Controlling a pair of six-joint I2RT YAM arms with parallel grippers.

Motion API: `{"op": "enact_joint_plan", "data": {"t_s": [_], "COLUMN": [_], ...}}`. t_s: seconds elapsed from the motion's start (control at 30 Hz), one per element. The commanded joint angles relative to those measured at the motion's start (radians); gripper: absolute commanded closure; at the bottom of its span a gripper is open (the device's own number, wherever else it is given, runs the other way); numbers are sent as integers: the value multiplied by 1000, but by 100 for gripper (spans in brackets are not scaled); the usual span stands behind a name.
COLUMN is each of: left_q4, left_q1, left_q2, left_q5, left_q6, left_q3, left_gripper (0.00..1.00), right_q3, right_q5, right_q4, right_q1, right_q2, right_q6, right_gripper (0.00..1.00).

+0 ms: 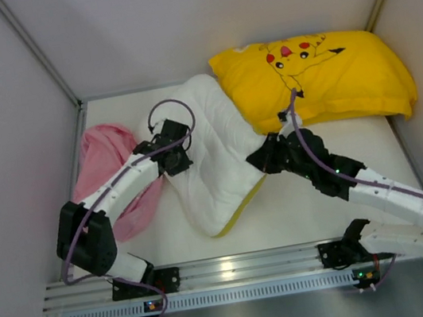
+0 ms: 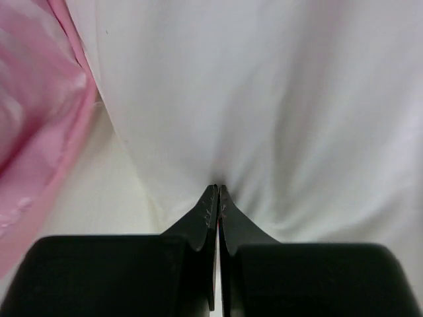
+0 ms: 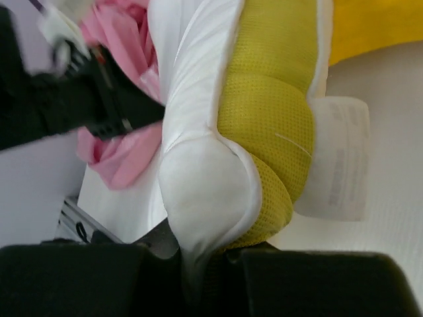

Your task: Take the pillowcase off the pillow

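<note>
The white pillow (image 1: 213, 166) with yellow mesh edge trim (image 1: 243, 206) lies slanted mid-table. My left gripper (image 1: 176, 162) is at its left side, shut on a pinch of its white fabric (image 2: 264, 99), which puckers at the fingertips (image 2: 218, 191). My right gripper (image 1: 264, 158) is at its right edge, shut on a corner where white cloth (image 3: 198, 191) and yellow mesh (image 3: 264, 119) run between the fingers (image 3: 205, 264). A crumpled pink pillowcase (image 1: 112, 166) lies left of the pillow, against it, and shows in both wrist views (image 2: 33, 132) (image 3: 119, 165).
The yellow cartoon-print pillow (image 1: 319, 77) lies at the back right, touching the white pillow's far end. A white care label (image 3: 337, 158) sticks out from the mesh edge. Walls close in left, back and right. A metal rail (image 1: 229, 268) runs along the near edge.
</note>
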Motion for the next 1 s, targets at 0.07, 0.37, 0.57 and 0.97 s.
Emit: {"op": "enact_joint_plan", "data": {"t_s": [0.07, 0.37, 0.57, 0.97], "left_q4": [-126, -218, -263, -22], "left_q1": [18, 18, 18, 18], "left_q2": [-166, -436, -480, -182], "left_q5": [-279, -283, -235, -22], "left_q6": [81, 147, 144, 25], "left_q3": [204, 264, 210, -29], "left_gripper": [100, 99, 99, 100], "right_q3": [-11, 105, 227, -38], "right_q5": [-80, -339, -337, 142], "right_q4": [103, 282, 364, 278], "right_q1": [146, 223, 286, 179], "right_q2": [159, 516, 712, 371], "right_q6": [-26, -4, 36, 66], "right_gripper": [100, 100, 100, 100]}}
